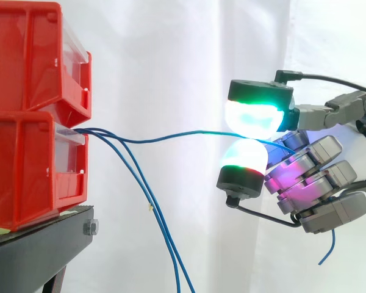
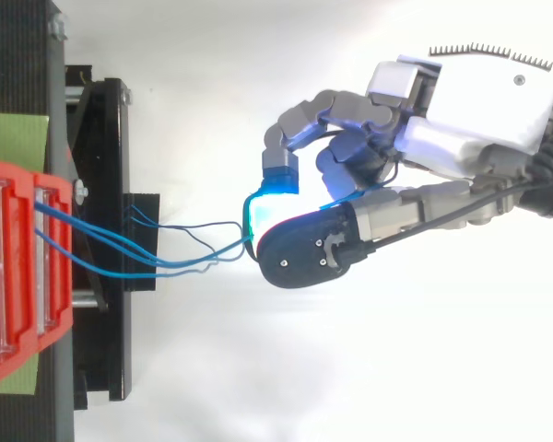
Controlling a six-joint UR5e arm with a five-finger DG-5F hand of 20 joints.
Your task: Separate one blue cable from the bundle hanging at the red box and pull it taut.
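Pinching one blue cable between two glowing fingers of the hand, one pad above and one below, pressed together on the strand. Other fingers curled back toward the palm, apart from it.

Looks like the pull-taut step, with the separating apparently done: only a single strand caught in the pinch. Not yet taut, though. Runs from the pinch toward the box in a shallow wave, rising mid-span and dipping just before the box. Passes on behind the pinch, with a loose end dangling below the hand.

Enters the lower red box at its front lip, at the same spot as the bundle. There, two more blue strands drop steeply to the bottom of the side view, well apart from the pinched one by mid-span. From above, fans out of the box across the black stand and closes in near the pads; hard to tell there which strand is which.

Next, probably calls for keeping the pinch firm and drawing straight away from the box, along the cable's own line, until the wave flattens. Risks slipping through the pads, given the free tail, or dragging the box on the stand.
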